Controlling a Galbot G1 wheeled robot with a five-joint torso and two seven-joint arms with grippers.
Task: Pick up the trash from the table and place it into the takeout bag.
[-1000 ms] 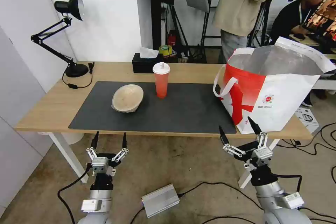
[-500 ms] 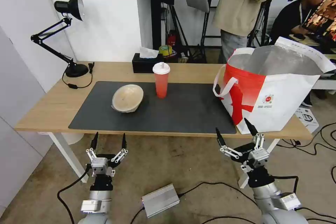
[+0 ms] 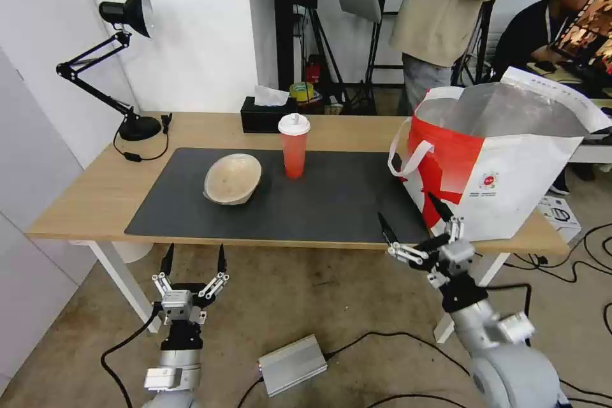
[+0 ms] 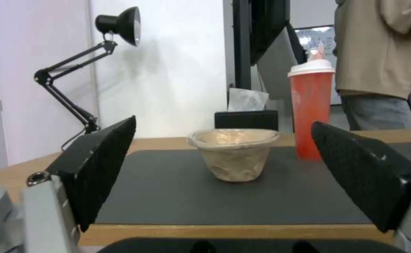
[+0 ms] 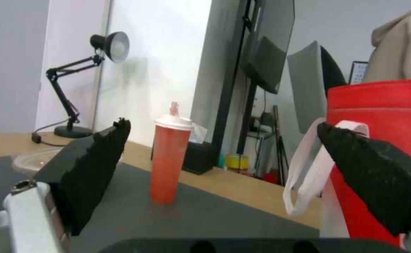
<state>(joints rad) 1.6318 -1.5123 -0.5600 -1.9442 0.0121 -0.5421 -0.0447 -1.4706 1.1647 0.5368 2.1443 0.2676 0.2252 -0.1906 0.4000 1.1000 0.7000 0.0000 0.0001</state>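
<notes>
Light-wood table (image 3: 83,194) with a dark mat (image 3: 319,204), black desk lamp (image 3: 124,64) at the far left, tissue box (image 3: 261,116) at the far edge. Beige bowl (image 3: 233,178) sits on the mat, red cup (image 3: 294,146) upright just right of it, takeout bag (image 3: 503,166) standing open at the right end. Left gripper (image 3: 193,258) hangs below the near edge, fingers spread, bowl beyond them. Right gripper (image 3: 411,220) rides at the near edge beside the bag, fingers apart, nothing between.

It looks like a robotics lab or filming studio: a light-wood table (image 3: 95,191) with a black desk lamp (image 3: 124,13) stands on bare concrete strewn with cables (image 3: 382,338) and a metal power box (image 3: 292,364), with light stands (image 3: 376,44) and people at equipment behind.
</notes>
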